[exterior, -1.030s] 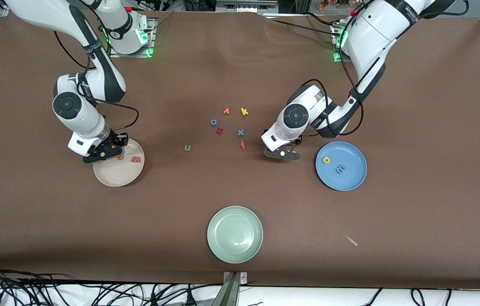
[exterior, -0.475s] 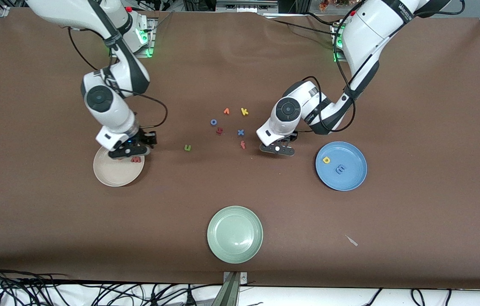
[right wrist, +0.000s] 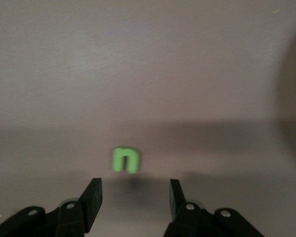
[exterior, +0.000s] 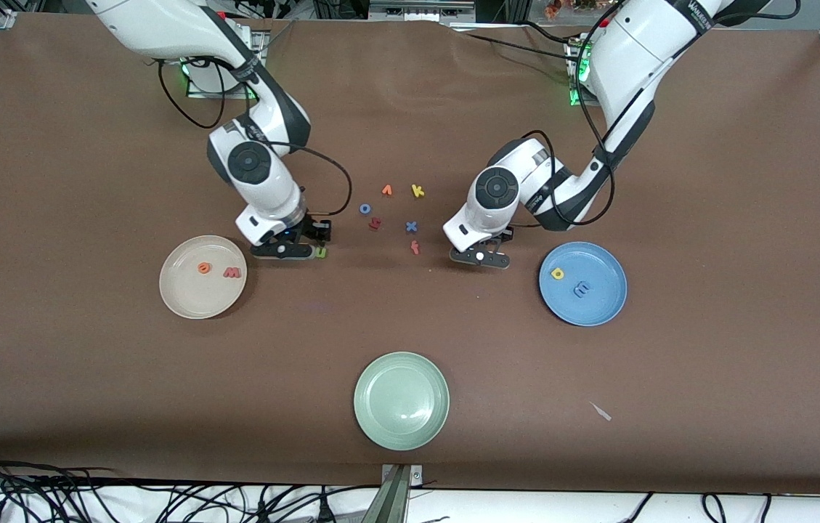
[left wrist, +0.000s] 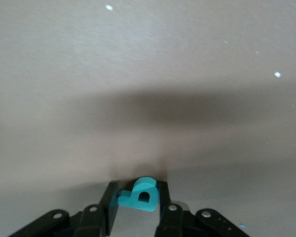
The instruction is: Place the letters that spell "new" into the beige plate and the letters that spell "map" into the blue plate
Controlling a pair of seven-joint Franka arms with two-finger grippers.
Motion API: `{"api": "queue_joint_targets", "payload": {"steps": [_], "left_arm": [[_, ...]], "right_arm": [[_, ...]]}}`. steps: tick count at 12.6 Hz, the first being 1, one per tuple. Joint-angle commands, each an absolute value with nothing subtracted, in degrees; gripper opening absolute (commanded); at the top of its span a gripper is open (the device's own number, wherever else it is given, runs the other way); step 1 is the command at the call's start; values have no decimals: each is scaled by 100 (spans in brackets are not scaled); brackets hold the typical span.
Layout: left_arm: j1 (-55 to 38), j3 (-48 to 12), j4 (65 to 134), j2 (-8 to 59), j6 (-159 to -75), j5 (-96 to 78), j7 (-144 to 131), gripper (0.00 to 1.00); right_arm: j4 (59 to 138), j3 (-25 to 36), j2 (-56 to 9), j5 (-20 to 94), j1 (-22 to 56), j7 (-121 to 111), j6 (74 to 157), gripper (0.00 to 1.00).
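Teal letter sits pinched in the left gripper, centre-right of the frame beside the blue plate; a thin hold could slip. The right gripper, jaws wide, hovers at the green n; a blurred approach risks nudging it.

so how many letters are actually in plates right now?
4. Orange e and red w lie in the beige plate; yellow letter and blue m in the blue plate. None seem hidden.

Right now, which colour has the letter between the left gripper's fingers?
Teal letter, clearest in the left wrist view.
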State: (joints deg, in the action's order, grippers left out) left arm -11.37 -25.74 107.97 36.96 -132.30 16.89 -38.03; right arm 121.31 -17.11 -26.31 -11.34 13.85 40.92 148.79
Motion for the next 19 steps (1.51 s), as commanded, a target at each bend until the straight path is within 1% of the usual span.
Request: {"api": "queue_joint_targets", "payload": {"steps": [1, 3, 5, 8, 10, 11, 12, 13, 14, 15, 16, 18, 19], "left_arm": [[-810, -2593, 10863, 3156, -12711, 1828, -3430, 9], [-502, -2593, 10863, 2954, -12403, 1828, -3043, 10], [-143, -2575, 10854, 2901, -12322, 1837, -2394, 10], [648, -2584, 10854, 2953, -12410, 1837, -1137, 12], [922, -2575, 10907, 3032, -12620, 1837, -740, 13], [1010, -2575, 10942, 3102, -12795, 1846, -616, 14], [1098, -2575, 10942, 3181, -12927, 1854, -580, 22], [1099, -2575, 10942, 3208, -12929, 1889, -580, 55], [1107, -2575, 10942, 3182, -12903, 1890, -580, 100], [1107, -2584, 10925, 3103, -12815, 1890, -580, 100], [1099, -2610, 10846, 2955, -12597, 1881, -589, 100], [1081, -2715, 10627, 2534, -12105, 1829, -677, 100], [1081, -2751, 10452, 2262, -11781, 1759, -659, 100]], "right_arm": [[12023, -1714, -2882, -1510, 1441, 4482, 15081, 64], [12023, -1705, -2953, -1731, 1441, 4553, 15135, 64], [12058, -1696, -2962, -1758, 1441, 4553, 15204, 63], [12059, -1688, -3015, -1871, 1441, 4553, 15275, 60], [12024, -1670, -3102, -1977, 1441, 4544, 15380, 58], [12023, -1635, -3146, -1986, 1441, 4544, 15442, 54], [12023, -1626, -3164, -2030, 1441, 4544, 15495, 48], [12023, -1609, -3164, -2074, 1441, 4535, 15495, 41], [12015, -1565, -3164, -2092, 1441, 4492, 15495, 31], [12015, -1547, -3155, -2100, 1441, 4474, 15486, 20], [12023, -1529, -3112, -2109, 1441, 4448, 15460, 15], [12023, -1381, -2876, -2136, 1433, 4212, 15390, 15], [12032, -1310, -2709, -2118, 1415, 3958, 15120, 15]]}}
